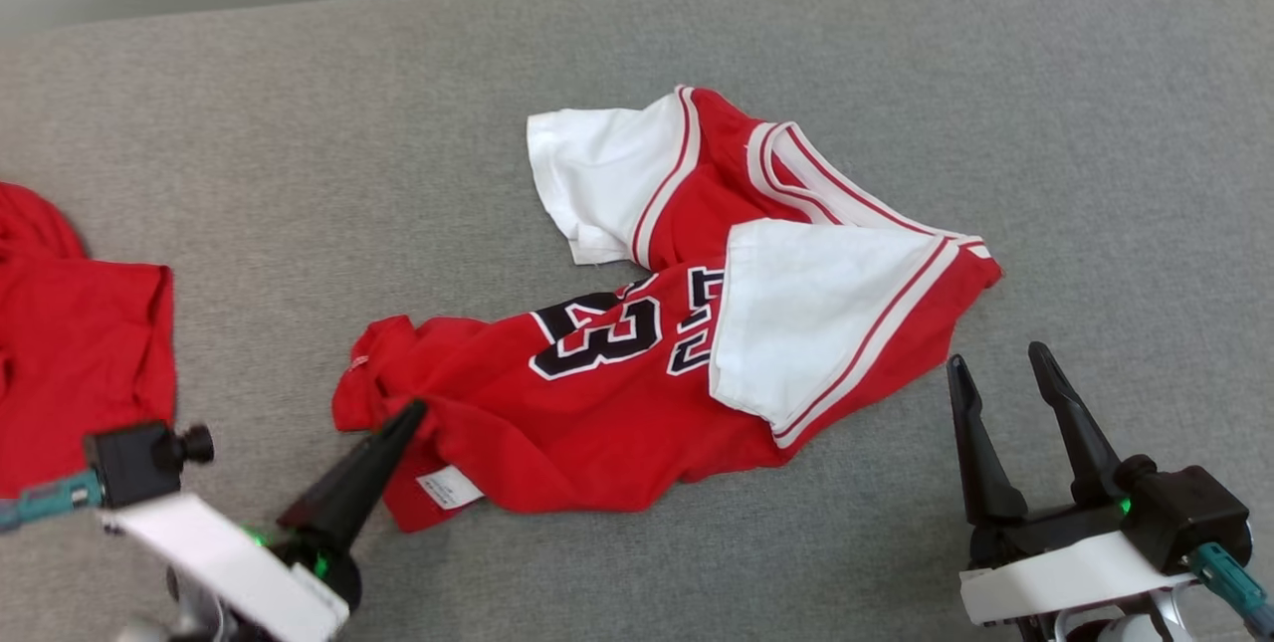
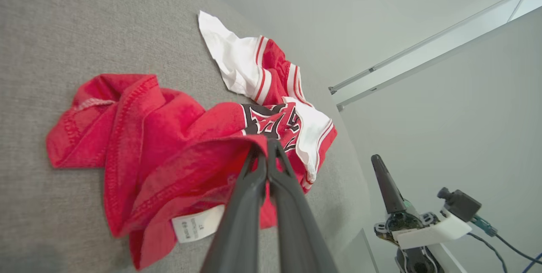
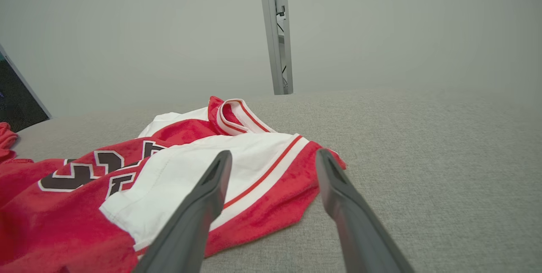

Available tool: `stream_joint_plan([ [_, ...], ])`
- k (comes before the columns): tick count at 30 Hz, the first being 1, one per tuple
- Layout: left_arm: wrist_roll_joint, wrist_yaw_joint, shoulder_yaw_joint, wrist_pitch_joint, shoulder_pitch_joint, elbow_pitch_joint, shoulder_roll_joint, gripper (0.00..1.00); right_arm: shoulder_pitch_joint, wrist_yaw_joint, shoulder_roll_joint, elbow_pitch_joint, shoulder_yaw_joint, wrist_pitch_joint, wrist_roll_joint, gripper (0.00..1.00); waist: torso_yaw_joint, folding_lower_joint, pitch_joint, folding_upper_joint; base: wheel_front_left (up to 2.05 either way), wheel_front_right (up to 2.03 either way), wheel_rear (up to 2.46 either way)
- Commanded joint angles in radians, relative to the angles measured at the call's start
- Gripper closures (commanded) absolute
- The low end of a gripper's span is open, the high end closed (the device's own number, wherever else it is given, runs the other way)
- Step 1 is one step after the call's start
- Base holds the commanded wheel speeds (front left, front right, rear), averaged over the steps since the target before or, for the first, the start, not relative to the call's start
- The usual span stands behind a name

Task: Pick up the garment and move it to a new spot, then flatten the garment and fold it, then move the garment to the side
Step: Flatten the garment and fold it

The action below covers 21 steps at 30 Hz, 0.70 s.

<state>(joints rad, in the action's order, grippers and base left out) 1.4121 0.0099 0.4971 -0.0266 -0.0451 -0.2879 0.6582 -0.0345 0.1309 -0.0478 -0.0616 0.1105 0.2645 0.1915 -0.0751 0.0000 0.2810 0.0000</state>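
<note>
Left wrist view: left fingers (image 2: 245, 205) pinch jersey (image 2: 169, 137) | head view: right fingers (image 1: 980, 453) spread

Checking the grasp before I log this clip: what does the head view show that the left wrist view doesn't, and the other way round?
Head view adds a second red garment at its left edge, and the right pincer with both fingers spread open. Left wrist view adds the close look: the left pincer shut on a raised fold of the jersey. Both share the jersey, its white label and the grey surface.
</note>
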Motion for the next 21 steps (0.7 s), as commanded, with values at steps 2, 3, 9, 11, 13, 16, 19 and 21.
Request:
stream_joint_plan([
  [2,-0.010,0.013,-0.005,-0.015,-0.081,0.089,-0.019,1.00,-0.018,0.000,-0.005,0.001,0.000,0.000,0.004,0.00,-0.030,0.0000,0.034,0.0000,0.00,0.00,0.00],
  [3,-0.018,0.015,0.001,-0.023,-0.106,0.128,-0.026,1.00,-0.020,0.000,-0.005,0.001,-0.001,0.000,0.006,0.00,-0.037,0.0000,0.041,0.0000,0.00,0.00,0.00],
  [9,-0.023,0.015,-0.002,-0.038,-0.190,0.311,-0.045,1.00,-0.025,0.000,-0.005,-0.004,-0.001,0.000,0.017,0.00,-0.074,0.0000,0.065,0.0000,0.00,0.00,0.00],
  [11,-0.017,0.007,-0.011,-0.033,-0.197,0.355,-0.051,1.00,-0.024,0.000,-0.005,-0.004,-0.003,0.000,0.020,0.00,-0.077,0.0000,0.065,0.0000,0.00,0.00,0.00],
  [13,-0.014,-0.001,-0.019,-0.020,-0.202,0.393,-0.054,1.00,-0.019,0.000,-0.005,-0.005,-0.005,0.000,0.018,0.00,-0.078,0.0000,0.061,0.0000,0.00,0.00,0.00],
  [16,-0.012,-0.011,-0.032,0.004,-0.207,0.444,-0.066,1.00,-0.021,0.000,-0.005,-0.008,-0.008,0.000,0.015,0.00,-0.070,0.0000,0.052,0.0000,0.00,0.00,0.00],
  [19,-0.017,-0.019,-0.034,0.020,-0.206,0.481,-0.076,1.00,-0.024,0.000,-0.005,-0.007,-0.010,0.000,0.009,0.00,-0.060,0.0000,0.040,0.0000,0.00,0.00,0.00],
  [21,-0.023,-0.015,-0.038,0.036,-0.203,0.498,-0.086,0.91,-0.022,0.000,-0.005,-0.007,-0.011,0.000,0.007,0.00,-0.052,0.0000,0.030,0.0000,0.00,0.00,0.00],
])
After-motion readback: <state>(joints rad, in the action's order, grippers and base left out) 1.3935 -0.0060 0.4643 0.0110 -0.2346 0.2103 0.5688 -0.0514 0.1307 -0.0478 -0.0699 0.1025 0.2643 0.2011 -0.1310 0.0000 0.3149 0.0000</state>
